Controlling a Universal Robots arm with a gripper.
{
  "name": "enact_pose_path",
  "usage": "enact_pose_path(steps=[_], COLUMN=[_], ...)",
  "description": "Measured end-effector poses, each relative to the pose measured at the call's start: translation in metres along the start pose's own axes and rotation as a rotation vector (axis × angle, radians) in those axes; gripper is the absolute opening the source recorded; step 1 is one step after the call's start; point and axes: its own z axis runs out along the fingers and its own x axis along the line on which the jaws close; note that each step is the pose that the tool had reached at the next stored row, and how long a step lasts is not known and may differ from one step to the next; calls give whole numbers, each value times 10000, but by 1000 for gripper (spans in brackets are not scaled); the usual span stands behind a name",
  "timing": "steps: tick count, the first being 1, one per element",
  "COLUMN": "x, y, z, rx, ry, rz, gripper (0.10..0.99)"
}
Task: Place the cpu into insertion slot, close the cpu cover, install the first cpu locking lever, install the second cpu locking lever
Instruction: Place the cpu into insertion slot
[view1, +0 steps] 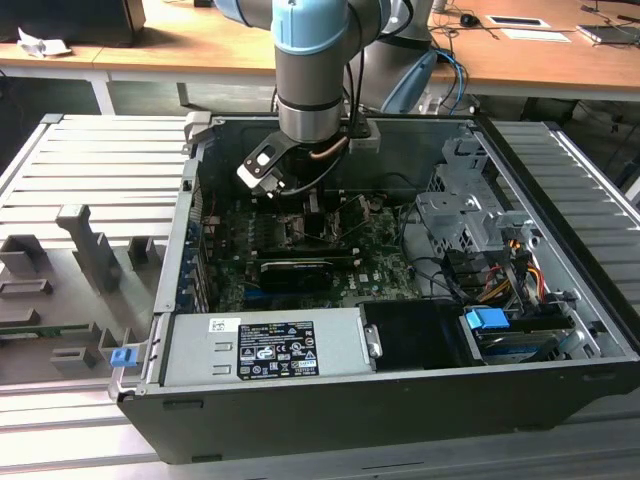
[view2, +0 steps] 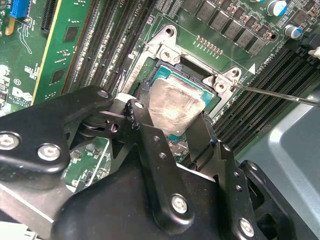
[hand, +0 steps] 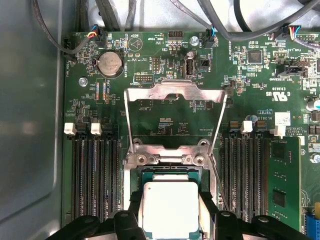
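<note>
Within the pincer (view2: 172, 120), smeared silver cpu (view2: 176, 100)

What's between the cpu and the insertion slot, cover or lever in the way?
Nothing visible. The cpu cover lies folded back, clear of the insertion slot. The cpu, held between the fingers, is right at the slot's opening.

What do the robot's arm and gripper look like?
The arm is a grey tube with light blue joint caps. Near its wrist sit a black-and-white camera box and a copper-coloured fitting, and a black cable runs alongside. The gripper is matte black, built of flat, rounded linkage bars pinned with silver screws.
</note>
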Motion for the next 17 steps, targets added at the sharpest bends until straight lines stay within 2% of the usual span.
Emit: enact_pose_path(steps=[2, 3, 10, 16, 17], x=[0, 0, 1, 1, 1], y=[0, 0, 3, 5, 5], z=[0, 0, -44, -74, -81], rx=[0, 0, 0, 0, -1], ry=[0, 0, 3, 4, 4], rz=[2, 3, 19, 21, 21], gripper=[545, 608, 596, 224, 106])
